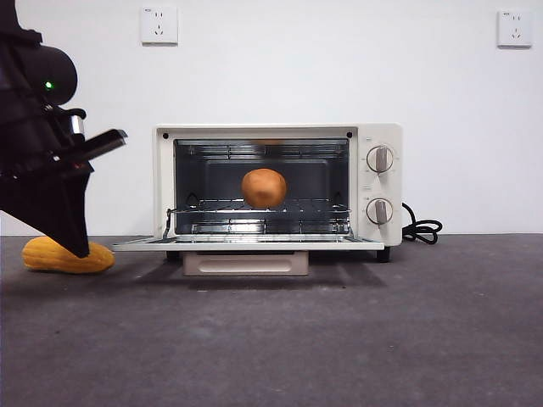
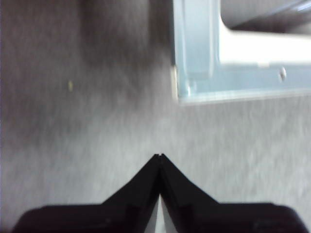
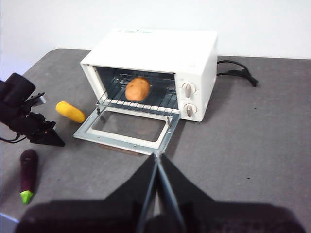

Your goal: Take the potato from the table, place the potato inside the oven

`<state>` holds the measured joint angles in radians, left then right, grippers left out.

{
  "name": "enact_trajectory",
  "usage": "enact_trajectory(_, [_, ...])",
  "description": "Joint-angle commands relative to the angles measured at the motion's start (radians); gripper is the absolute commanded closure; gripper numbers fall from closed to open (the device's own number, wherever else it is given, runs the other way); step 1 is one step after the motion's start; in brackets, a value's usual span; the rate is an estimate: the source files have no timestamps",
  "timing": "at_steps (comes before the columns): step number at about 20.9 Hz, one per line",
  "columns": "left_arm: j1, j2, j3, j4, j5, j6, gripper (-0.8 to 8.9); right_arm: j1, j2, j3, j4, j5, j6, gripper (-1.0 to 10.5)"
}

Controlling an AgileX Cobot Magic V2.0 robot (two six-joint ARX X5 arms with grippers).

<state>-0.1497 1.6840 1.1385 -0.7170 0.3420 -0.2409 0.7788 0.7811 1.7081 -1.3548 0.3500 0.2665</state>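
The potato (image 1: 264,187) rests on the wire rack inside the oven (image 1: 278,188), whose door lies open. The left pincer (image 2: 159,156), jaws together and empty, hangs over the surface (image 1: 407,331) left of the door's corner, nearer than the right pincer (image 3: 158,156), also closed.

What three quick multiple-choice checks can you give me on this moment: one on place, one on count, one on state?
1. Where is the potato?
A. on the rack inside the oven
B. on the table
C. in a gripper

2. How many knobs does the oven front show?
A. one
B. two
C. four

3. How is the oven door?
A. shut
B. half raised
C. folded down flat

Answers: 1 A, it sits on the wire rack behind the open door. 2 B, one knob above the other. 3 C, the door lies level in front. The left gripper, jaws shut, holds nothing near the door's corner.
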Motion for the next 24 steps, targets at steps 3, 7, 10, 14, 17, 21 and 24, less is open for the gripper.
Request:
enact_trajectory(3, [0.0, 0.027, -0.006, 0.07, -0.002, -0.077, 8.19, 0.001, 0.0, -0.003, -0.023, 0.007, 0.01, 9.5])
enact_trajectory(7, [0.001, 0.056, -0.006, 0.075, -0.006, -0.096, 8.19, 0.001, 0.0, -0.003, -0.023, 0.007, 0.01, 9.5])
enact_trajectory(10, [0.001, 0.087, -0.006, 0.086, 0.0, -0.111, 8.19, 0.001, 0.0, -0.003, -0.023, 0.01, 0.01, 9.5])
enact_trajectory(14, [0.0, 0.124, -0.005, 0.125, 0.044, -0.163, 8.19, 0.001, 0.0, -0.003, -0.023, 0.01, 0.011, 9.5])
enact_trajectory(17, [0.001, 0.136, -0.005, 0.148, 0.056, -0.192, 8.19, 0.001, 0.0, -0.003, -0.023, 0.01, 0.015, 9.5])
enact_trajectory(21, [0.002, 0.137, -0.005, 0.189, 0.056, -0.22, 8.19, 0.001, 0.0, -0.003, -0.023, 0.01, 0.015, 9.5])
enact_trajectory(24, [0.002, 0.137, -0.005, 0.22, 0.058, -0.253, 8.19, 0.001, 0.0, -0.003, -0.023, 0.01, 0.017, 9.5])
